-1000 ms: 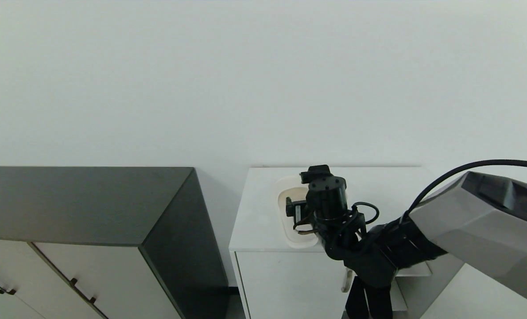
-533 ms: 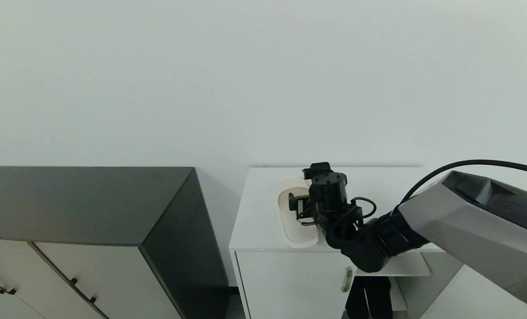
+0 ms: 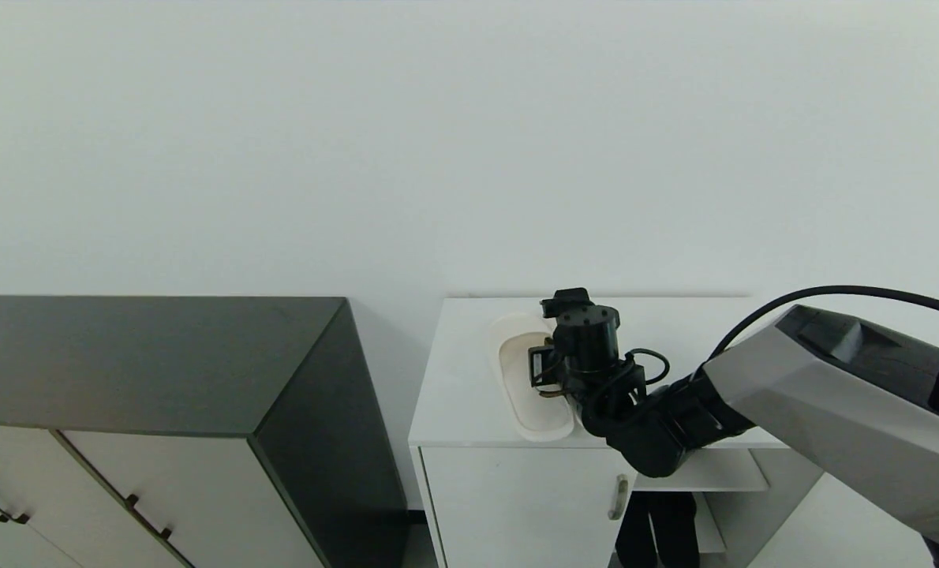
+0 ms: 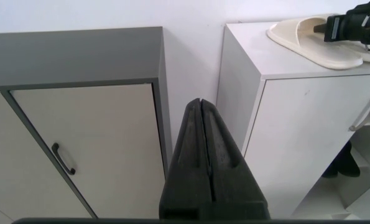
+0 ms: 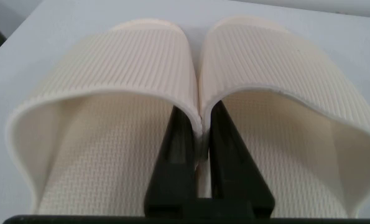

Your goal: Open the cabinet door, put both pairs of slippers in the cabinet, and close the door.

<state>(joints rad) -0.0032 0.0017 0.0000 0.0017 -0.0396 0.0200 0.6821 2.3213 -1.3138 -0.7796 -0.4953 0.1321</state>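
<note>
slippers: atop white cabinet, lower centre of head view.
right gripper: clenched on both inner strap edges.
left gripper: clenched, empty.
risk: thin shared pinch; one slipper could slide free on lifting.

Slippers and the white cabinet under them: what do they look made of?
The slippers look like cream foam or soft rubber, probably moulded: matte, with a fine embossed ribbed pattern on straps and footbeds and thick rounded edges. The white cabinet is likely laminated or painted board: smooth, flat satin panels with crisp square edges and no visible grain.
</note>
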